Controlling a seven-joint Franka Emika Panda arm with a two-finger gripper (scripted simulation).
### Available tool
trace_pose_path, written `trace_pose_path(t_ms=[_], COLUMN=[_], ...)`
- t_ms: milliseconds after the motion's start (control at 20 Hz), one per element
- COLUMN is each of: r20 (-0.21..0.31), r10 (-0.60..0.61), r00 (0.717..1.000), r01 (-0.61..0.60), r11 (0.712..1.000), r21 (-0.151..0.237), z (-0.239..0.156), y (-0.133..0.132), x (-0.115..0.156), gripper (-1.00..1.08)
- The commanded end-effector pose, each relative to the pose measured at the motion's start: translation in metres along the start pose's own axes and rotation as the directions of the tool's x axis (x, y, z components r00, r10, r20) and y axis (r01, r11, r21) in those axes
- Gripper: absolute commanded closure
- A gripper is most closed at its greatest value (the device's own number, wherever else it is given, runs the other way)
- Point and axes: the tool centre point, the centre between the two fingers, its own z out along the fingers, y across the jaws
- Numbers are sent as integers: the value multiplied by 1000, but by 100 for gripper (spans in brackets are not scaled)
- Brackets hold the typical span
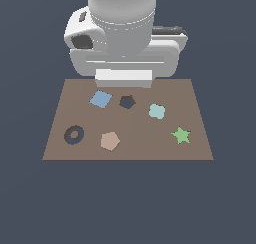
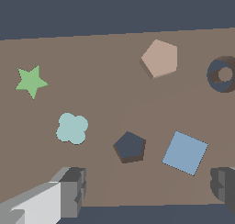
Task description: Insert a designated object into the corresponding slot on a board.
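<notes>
Exterior view: brown board (image 1: 128, 119) on plain slate ground, tan pentagon (image 1: 110, 141) lying near the navy slot (image 1: 127, 102). Both views show the tool (image 2: 149, 191); fingers (image 2: 71, 188) spread, empty.

Flat, even, shadowless light; sharp, glare-free renders.

You see the brown board (image 2: 105, 58) with the tan pentagon (image 2: 160, 58) lying flat on it. The dark pentagon hole (image 2: 130, 146) sits at about 7 o'clock from it, apart. The two fingers (image 2: 69, 191) are wide apart, holding nothing.
</notes>
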Motion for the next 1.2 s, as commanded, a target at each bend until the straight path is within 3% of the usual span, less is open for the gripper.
trace_pose_path(t_ms=[0,700,1150], r20=[0,-6,-14], r10=[0,-115,-308], r00=[1000,993,951], r01=[0,115,307], r11=[1000,993,951], r21=[0,-6,-18], z=[0,20,54], y=[0,15,36], x=[0,19,57], gripper=[-92,-92,-92])
